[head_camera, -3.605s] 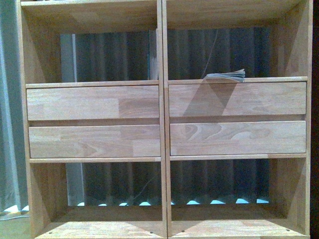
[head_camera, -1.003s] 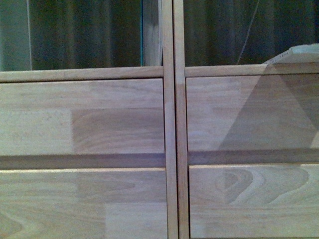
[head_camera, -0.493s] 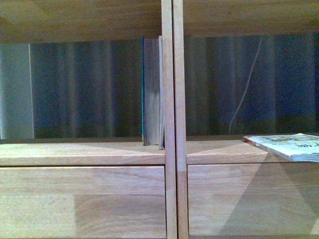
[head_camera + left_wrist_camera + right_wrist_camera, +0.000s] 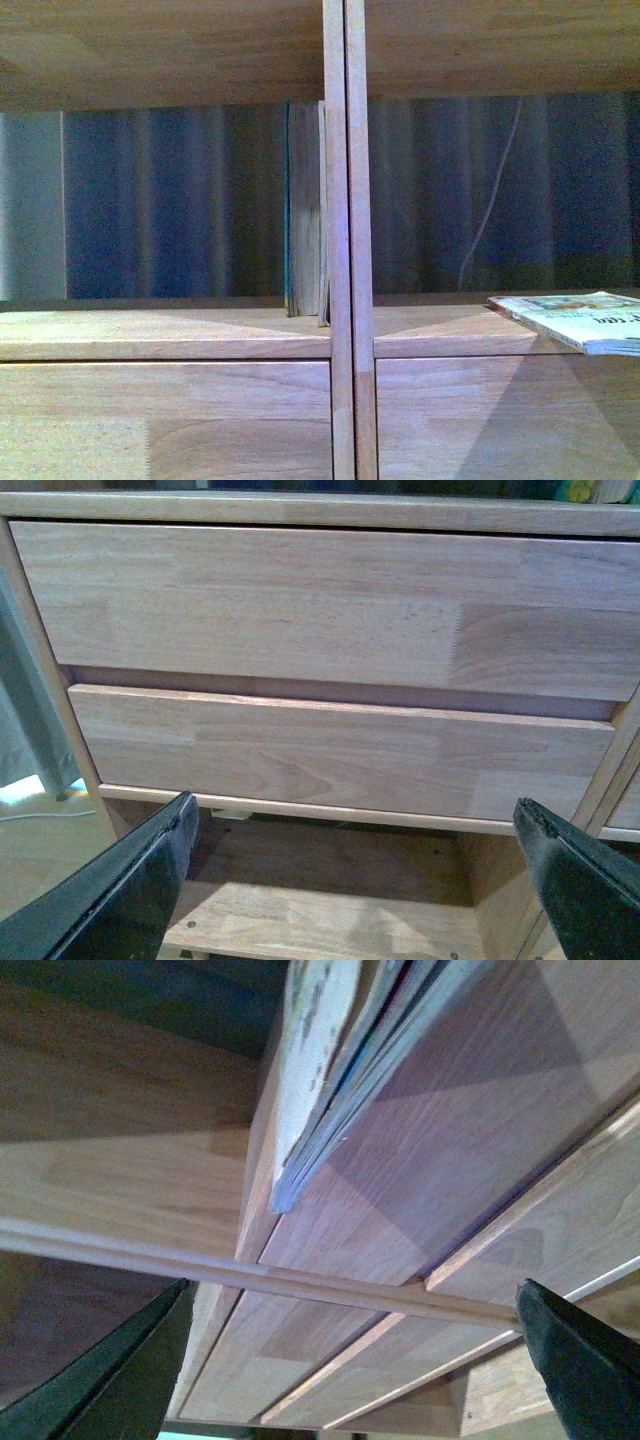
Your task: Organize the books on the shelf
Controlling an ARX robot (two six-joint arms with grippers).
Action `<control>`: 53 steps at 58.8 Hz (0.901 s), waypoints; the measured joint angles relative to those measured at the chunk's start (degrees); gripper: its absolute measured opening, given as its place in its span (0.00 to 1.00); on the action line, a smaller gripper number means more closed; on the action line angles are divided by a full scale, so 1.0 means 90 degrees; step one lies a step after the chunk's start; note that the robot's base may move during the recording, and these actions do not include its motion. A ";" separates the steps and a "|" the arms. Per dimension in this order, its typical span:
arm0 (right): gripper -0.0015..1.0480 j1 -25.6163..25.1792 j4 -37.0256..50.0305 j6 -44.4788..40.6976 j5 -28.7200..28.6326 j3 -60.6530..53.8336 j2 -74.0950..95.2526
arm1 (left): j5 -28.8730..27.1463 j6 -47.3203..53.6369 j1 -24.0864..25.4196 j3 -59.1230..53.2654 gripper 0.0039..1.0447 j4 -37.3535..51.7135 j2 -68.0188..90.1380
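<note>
Paperback (image 4: 575, 318) flat on shelf (image 4: 160, 335), seemingly askew

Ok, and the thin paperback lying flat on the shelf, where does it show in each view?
Front view: the paperback lies flat at the right edge, on the right cubby's board.
Left wrist view: not in it; only the drawer fronts and a lower cubby show.
Right wrist view: the paperback is seen from slightly above, its corner appearing to jut over the board's front edge.
Shared landmark: the light-wood drawer fronts, in all three.
</note>
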 joint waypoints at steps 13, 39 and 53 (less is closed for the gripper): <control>0.93 0.0911 0.0372 0.0692 0.0964 0.0610 0.0758 | 0.0000 0.0000 0.0000 0.0000 0.93 0.0000 0.0000; 0.93 0.0714 0.0952 0.2125 0.2254 0.1656 0.2127 | 0.0000 0.0000 0.0000 0.0000 0.93 0.0000 0.0000; 0.82 0.0272 0.1010 0.2339 0.2147 0.1681 0.2130 | 0.0002 0.0000 0.0000 0.0000 0.93 0.0000 0.0000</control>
